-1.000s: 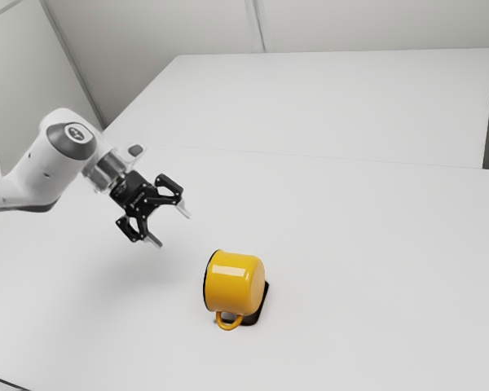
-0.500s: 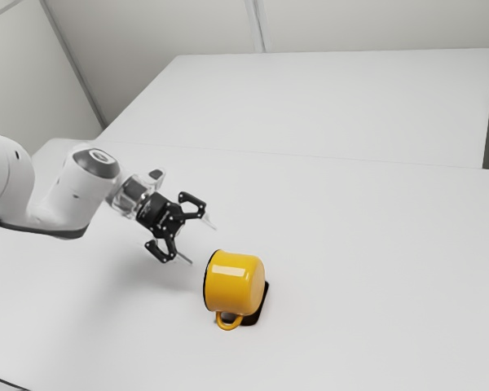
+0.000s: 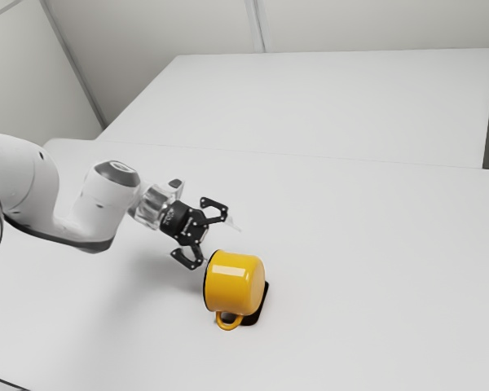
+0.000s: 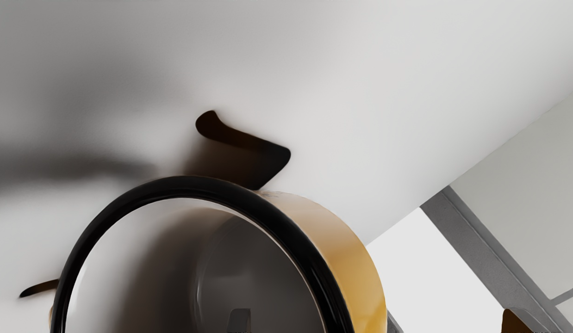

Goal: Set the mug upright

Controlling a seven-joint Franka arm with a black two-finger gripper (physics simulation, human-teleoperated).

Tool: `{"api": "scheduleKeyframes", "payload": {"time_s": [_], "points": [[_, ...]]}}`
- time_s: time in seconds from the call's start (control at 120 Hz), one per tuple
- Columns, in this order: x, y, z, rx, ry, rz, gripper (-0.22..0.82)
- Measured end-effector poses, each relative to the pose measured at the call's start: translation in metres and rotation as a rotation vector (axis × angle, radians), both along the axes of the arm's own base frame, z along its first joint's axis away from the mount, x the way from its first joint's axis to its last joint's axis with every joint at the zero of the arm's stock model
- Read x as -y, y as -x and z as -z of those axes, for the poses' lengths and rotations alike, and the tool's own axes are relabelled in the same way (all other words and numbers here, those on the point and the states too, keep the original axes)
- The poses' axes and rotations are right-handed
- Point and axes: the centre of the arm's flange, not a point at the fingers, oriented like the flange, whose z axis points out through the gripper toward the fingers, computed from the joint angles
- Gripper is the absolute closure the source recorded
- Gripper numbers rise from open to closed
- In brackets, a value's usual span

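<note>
The yellow mug [image 3: 235, 283] lies on its side on the white table, black-rimmed mouth facing the gripper and handle toward the exterior view's bottom edge. My gripper [image 3: 221, 247] is open at the mouth's upper edge, its lower fingertip hidden by the mug. Looking from the hand, I see into the mug [image 4: 367, 277]; the gripper [image 4: 376, 320] has one fingertip in front of or inside the mouth and the other outside, beyond the yellow wall. Whether either finger touches the mug, I cannot tell.
A dark patch [image 3: 263, 303] lies on the table beside and under the mug. The white table [image 3: 375, 244] extends around it, with a second white surface [image 3: 334, 102] behind, against pale walls.
The arm has moved toward the exterior view's right and downward, bringing the open gripper from well short of the mug to its rim. The mug has stayed still.
</note>
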Motion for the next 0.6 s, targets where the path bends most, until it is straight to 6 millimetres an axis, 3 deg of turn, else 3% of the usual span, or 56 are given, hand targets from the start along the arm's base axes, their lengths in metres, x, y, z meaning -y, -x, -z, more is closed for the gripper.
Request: {"api": "scheduleKeyframes", "payload": {"time_s": [0.133,0.25,0.367,0.6], "points": [[0.005,-0.002,-0.001,0.006,0.001,0.000,0.41],[0.006,-0.003,-0.002,0.010,0.000,-0.001,0.60],[0.006,-0.005,-0.004,0.017,-0.003,-0.001,0.69],[0.017,-0.015,-0.020,0.063,-0.039,0.026,0.75]]}}
